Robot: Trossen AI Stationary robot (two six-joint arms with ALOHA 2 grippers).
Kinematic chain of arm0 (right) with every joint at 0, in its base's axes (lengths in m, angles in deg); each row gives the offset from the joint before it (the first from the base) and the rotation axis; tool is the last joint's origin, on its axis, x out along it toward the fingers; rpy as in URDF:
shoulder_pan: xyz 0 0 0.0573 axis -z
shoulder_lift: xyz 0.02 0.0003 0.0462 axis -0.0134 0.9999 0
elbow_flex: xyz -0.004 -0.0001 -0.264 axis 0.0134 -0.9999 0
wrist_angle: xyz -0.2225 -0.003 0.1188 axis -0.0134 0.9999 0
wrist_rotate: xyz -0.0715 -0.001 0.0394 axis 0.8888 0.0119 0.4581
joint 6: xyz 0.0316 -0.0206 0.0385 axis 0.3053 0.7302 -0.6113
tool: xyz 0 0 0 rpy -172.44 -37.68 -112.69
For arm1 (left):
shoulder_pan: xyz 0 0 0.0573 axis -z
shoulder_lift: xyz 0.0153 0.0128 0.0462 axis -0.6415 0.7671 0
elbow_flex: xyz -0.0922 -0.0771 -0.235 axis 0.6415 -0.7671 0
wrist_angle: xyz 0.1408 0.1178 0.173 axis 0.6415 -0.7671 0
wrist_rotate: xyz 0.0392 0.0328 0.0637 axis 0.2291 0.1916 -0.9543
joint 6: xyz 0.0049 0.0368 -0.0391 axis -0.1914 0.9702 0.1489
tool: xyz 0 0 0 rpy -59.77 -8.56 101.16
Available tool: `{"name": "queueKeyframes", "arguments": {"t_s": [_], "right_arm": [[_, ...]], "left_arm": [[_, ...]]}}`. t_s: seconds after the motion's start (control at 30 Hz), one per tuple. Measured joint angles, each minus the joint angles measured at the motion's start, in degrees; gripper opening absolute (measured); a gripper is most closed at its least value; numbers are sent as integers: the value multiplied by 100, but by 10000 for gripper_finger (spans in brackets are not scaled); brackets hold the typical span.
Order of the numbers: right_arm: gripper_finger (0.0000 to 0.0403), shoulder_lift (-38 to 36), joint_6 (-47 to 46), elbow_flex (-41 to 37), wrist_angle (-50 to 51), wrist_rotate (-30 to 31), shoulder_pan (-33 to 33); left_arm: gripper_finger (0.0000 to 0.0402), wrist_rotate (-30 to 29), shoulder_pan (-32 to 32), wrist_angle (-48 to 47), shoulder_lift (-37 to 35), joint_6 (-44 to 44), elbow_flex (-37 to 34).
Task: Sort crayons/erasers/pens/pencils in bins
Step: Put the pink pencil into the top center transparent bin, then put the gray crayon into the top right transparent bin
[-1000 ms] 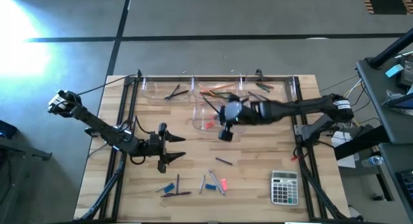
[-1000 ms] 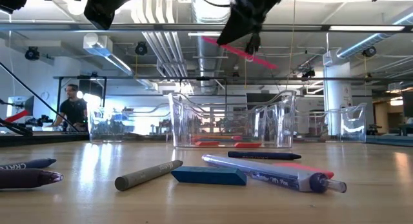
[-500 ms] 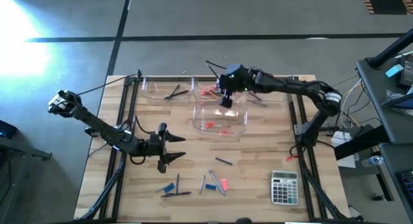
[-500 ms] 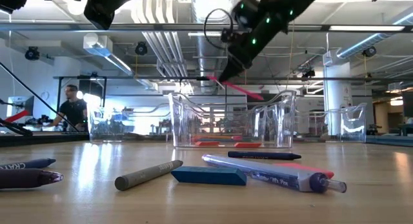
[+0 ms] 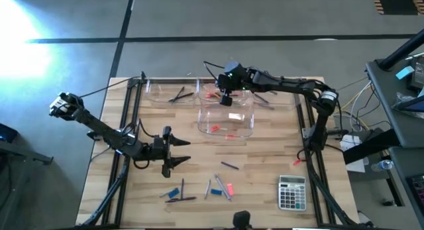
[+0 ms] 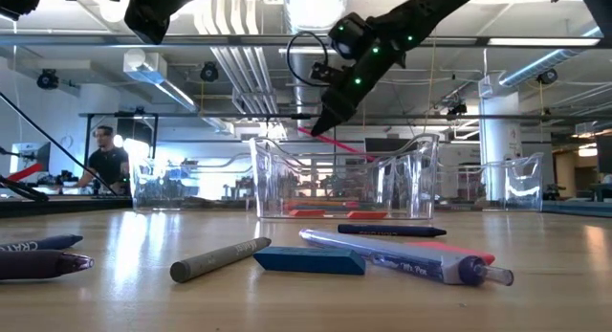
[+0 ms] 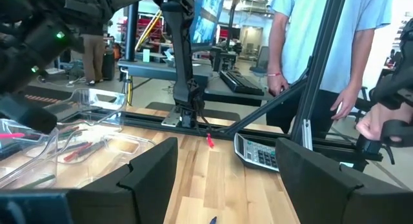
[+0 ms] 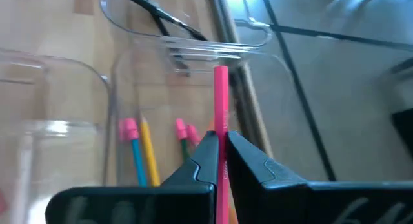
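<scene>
Right arm (image 5: 285, 81) outstretched, jaws clamped; left arm (image 5: 106, 134) raised, jaws wide.

High view: strong glare blowing out the floor (image 5: 26, 18) at far left, rest evenly lit, arms cast only faint shadows on the table (image 5: 265, 157). Low view: ceiling lamp (image 6: 316, 2) overexposed, room behind bright and bluish; near items sharp, the clear bin (image 6: 344, 184) throws reflections. Left wrist view: daylight-bright, own fingers (image 7: 148, 172) dark and soft. Right wrist view: mildly soft, pink pencil (image 8: 221, 114) fairly crisp, bin edges slightly blurred, far side washed pale.
</scene>
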Motion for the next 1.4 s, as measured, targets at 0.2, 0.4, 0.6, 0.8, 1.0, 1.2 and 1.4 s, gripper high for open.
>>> {"name": "queueKeyframes", "arguments": {"t_s": [0.2,0.4,0.6,0.8,1.0,1.2,1.4], "right_arm": [[34,6,118,172,19,170,1],[124,3,47,230,78,174,-1],[195,-29,-135,230,130,326,-1],[215,-240,-209,230,483,314,-27],[211,-621,-443,230,899,301,-56],[210,-980,-598,230,1251,274,-79],[210,-1182,-749,230,1403,242,-134]], "left_arm": [[247,9,0,0,0,-2,0],[247,17,0,-7,0,4,0],[247,26,4,-39,0,2,0],[247,26,4,-33,1,9,0],[247,26,2,-24,-91,13,0],[247,24,0,-30,-158,15,0],[247,24,0,-31,-151,14,0]]}}
